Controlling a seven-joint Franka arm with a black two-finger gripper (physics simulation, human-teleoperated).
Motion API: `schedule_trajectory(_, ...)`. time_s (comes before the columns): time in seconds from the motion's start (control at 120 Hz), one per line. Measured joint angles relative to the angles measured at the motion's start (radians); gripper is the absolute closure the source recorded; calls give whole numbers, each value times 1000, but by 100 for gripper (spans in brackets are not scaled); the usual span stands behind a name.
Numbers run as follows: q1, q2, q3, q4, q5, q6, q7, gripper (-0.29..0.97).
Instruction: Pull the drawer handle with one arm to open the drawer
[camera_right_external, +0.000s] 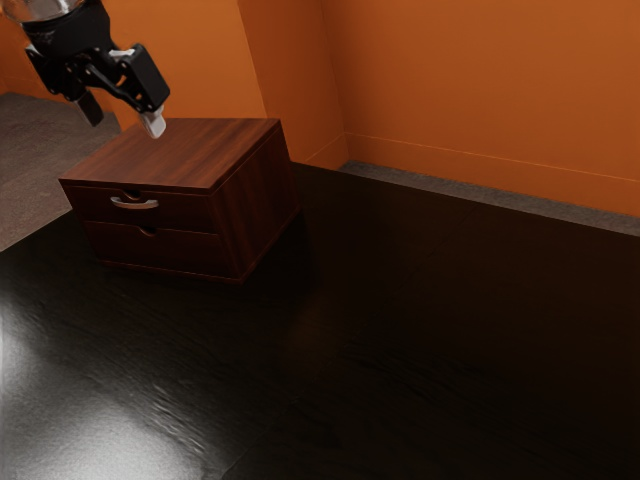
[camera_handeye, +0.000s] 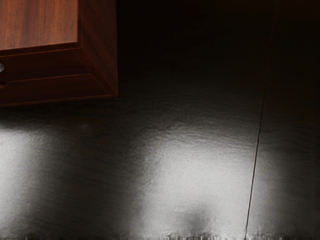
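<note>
My hand (camera_right_external: 122, 118) hangs in the air above the back corner of the cabinet (camera_right_external: 190, 152), on the exterior view's left. It is released: the two fingers stand well apart, the one with the pale pad (camera_right_external: 153, 124) lowest, just over the cabinet's top, and nothing is between them.

The cabinet is dark reddish wood and stands on the black bench (camera_right_external: 400, 340), near the orange wall (camera_right_external: 480, 70). Its front holds two drawers. The upper drawer (camera_right_external: 145, 207) sits flush with the front, pushed in, and carries a curved silvery drawer handle (camera_right_external: 134, 203), well below and apart from my hand. The lower drawer (camera_right_external: 150, 248) is also flush.

From my wrist I see the cabinet's near corner (camera_handeye: 97, 50) and the bench (camera_handeye: 190, 175) spreading out beyond it, glossy with pale patches of glare and crossed by a thin dark seam (camera_handeye: 257, 150).
</note>
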Motion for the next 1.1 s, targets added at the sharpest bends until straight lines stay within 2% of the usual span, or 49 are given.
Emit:
schedule_trajectory(0.092,9,52,11,-14,-78,-3,-3,0)
schedule_trajectory(0.15,-32,-2,-6,-117,-97,2,-8,0)
schedule_trajectory(0.183,-39,-69,-27,-209,-104,14,-12,0)
schedule_trajectory(0.225,-2,-166,-61,-330,-110,31,-16,0)
schedule_trajectory(0.308,208,-365,-212,-561,-118,45,-25,0)
schedule_trajectory(0.35,269,-466,-254,-657,-119,47,-28,0)
schedule_trajectory(0.442,319,-701,-316,-848,-122,44,-34,0)
schedule_trajectory(0.508,333,-782,-356,-906,-87,34,-24,0)
schedule_trajectory(0.558,336,-798,-350,-917,-25,43,25,0)
schedule_trajectory(0.608,329,-779,-298,-914,26,67,97,0)
schedule_trajectory(0.725,320,-747,-202,-918,98,157,299,0)
schedule_trajectory(0.85,407,-691,-224,-1020,73,328,521,0)
schedule_trajectory(0.95,421,-675,-216,-1040,67,433,673,0)
schedule_trajectory(1.033,373,-655,-151,-1043,87,521,775,0)
schedule_trajectory(1.1,301,-651,-106,-1037,110,586,827,0)
